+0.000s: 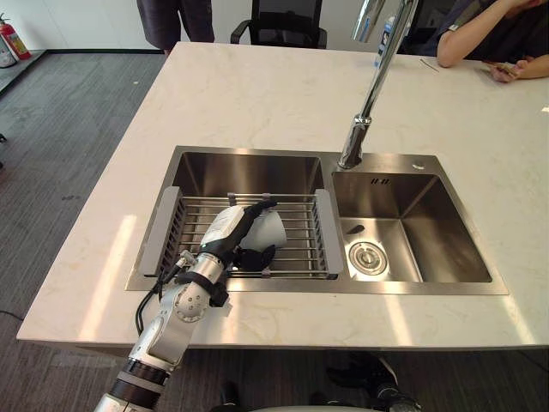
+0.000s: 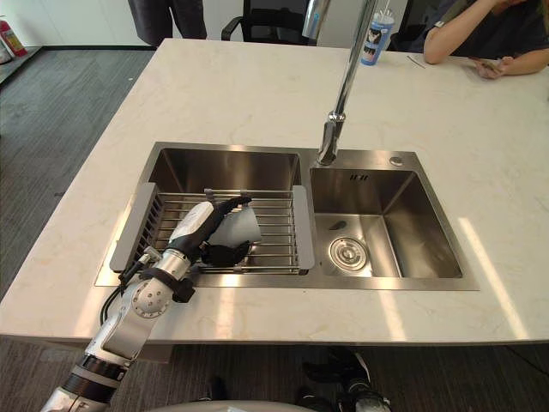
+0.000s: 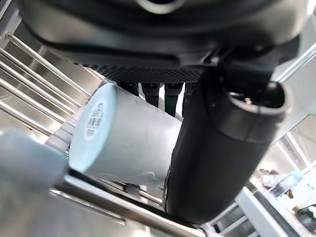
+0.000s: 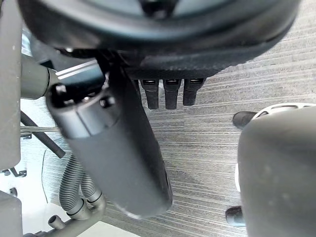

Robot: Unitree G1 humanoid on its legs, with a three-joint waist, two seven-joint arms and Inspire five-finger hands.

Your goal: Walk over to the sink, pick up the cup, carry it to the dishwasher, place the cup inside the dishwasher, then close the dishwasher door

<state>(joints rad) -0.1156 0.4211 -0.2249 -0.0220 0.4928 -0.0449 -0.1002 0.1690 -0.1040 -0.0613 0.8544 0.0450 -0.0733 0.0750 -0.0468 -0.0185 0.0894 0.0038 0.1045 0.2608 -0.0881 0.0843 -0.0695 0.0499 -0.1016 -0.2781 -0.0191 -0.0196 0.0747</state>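
Plainly the left hand (image 1: 228,230) has fingers and thumb open around the white cup (image 3: 128,143), which lies on its side on the drying rack (image 1: 302,251) over the sink (image 1: 257,165), base toward the wrist. The right hand (image 4: 163,49) hangs relaxed and empty.

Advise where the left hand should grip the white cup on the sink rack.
Grip the cup round its middle wall, coming from above on the robot's side. It lies on its side on the rack, so the curved wall is exposed. The left hand spans it so, thumb opposite fingers.
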